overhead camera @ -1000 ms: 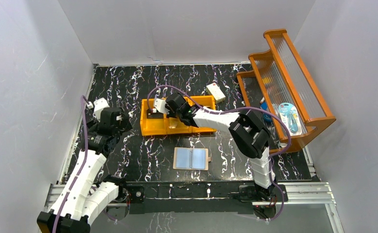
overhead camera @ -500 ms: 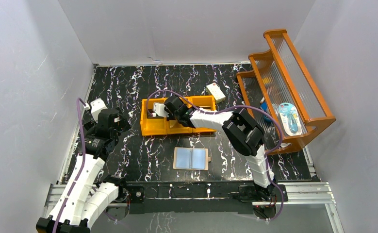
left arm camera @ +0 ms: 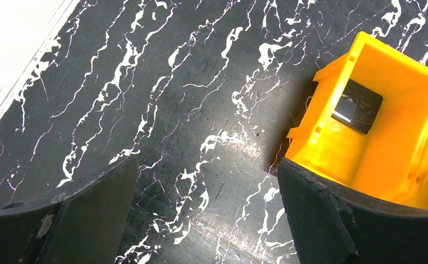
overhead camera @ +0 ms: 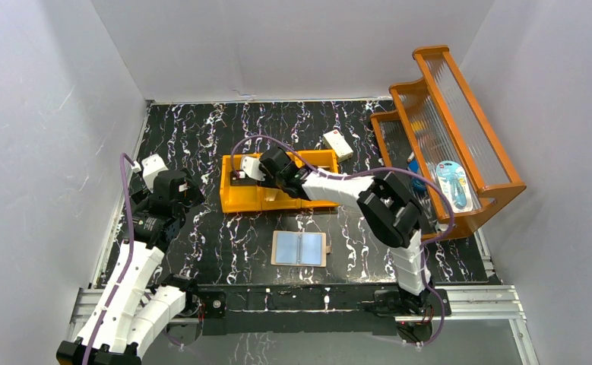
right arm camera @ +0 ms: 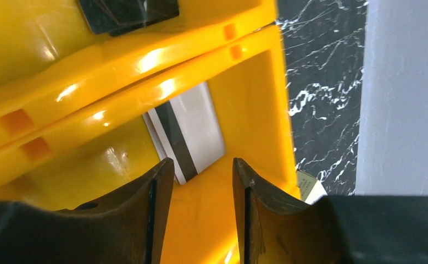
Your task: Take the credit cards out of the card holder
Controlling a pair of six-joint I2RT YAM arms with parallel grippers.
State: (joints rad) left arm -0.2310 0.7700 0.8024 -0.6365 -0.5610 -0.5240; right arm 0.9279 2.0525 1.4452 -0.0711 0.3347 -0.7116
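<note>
The card holder (overhead camera: 300,249) lies open and flat on the table near the front edge, its pale blue pockets facing up, and neither gripper is near it. My right gripper (overhead camera: 241,175) (right arm camera: 203,165) hangs over the orange bin (overhead camera: 277,199) with its jaws apart and nothing between them. Just beyond its fingertips, a silver-white credit card (right arm camera: 198,126) with a dark stripe lies inside one bin compartment. A black credit card (left arm camera: 357,104) (right arm camera: 126,14) lies in the neighbouring compartment. My left gripper (overhead camera: 180,188) (left arm camera: 207,165) is wide open above bare table, left of the bin.
A white box (overhead camera: 338,144) (right arm camera: 310,187) lies behind the bin. A tall orange shelf rack (overhead camera: 444,129) holding a blue packaged item (overhead camera: 452,182) lines the right side. White walls enclose the table on the left, back and right.
My right gripper has gone from shut to open over the bin, and the striped card now lies free in a compartment. The left arm barely moved.
</note>
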